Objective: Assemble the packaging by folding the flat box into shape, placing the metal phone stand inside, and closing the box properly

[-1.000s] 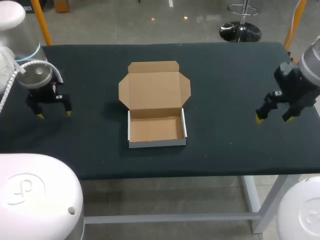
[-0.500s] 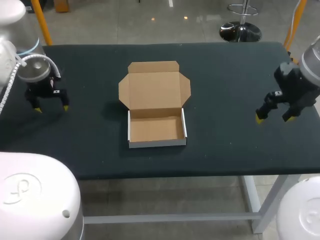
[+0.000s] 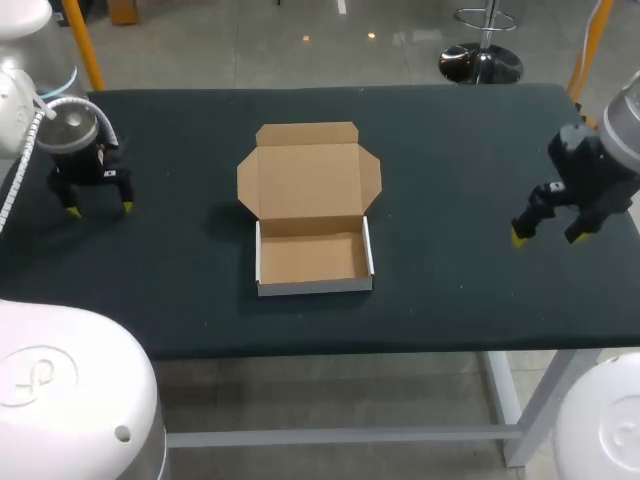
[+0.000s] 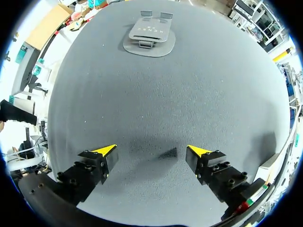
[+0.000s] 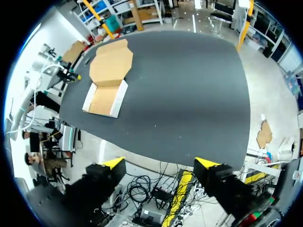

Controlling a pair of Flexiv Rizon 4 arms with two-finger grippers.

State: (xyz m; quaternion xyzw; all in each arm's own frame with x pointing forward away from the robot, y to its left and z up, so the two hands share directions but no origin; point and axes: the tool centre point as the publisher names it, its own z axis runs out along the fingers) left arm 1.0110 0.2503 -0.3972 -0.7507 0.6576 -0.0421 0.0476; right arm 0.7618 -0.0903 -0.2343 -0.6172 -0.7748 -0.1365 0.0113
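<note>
The cardboard box (image 3: 310,212) is already folded into shape and stands in the middle of the counter (image 3: 450,150). Its lid (image 3: 308,178) lies open and flat toward the far side, and its tray (image 3: 312,260) is empty. So we judge that the step in hand is to fetch the metal phone stand (image 4: 149,38).

The stand does not show in the head view. We find it only in the left wrist view, where it lies flat on the counter, straight ahead of the left gripper (image 4: 151,151) and well apart from it. It sits almost on the middle line between the two fingers (image 4: 105,152). Its broad side seems to run across, in the same direction as the gap between the fingers, but the view bends shapes, so we are not sure.

The left fingers are spread wide and grasp nothing; only bare counter is under them. The right gripper (image 3: 545,238) hangs near the right end of the counter, also with spread fingers and nothing between them. In its own view the box is far ahead, and no stand shows there.

We conclude that the left arm is the nearer one. The coming move calls for a reach straight forward across the counter, toward the far side. If the broad side really lies across, we think the wrist may need to turn first.
</note>
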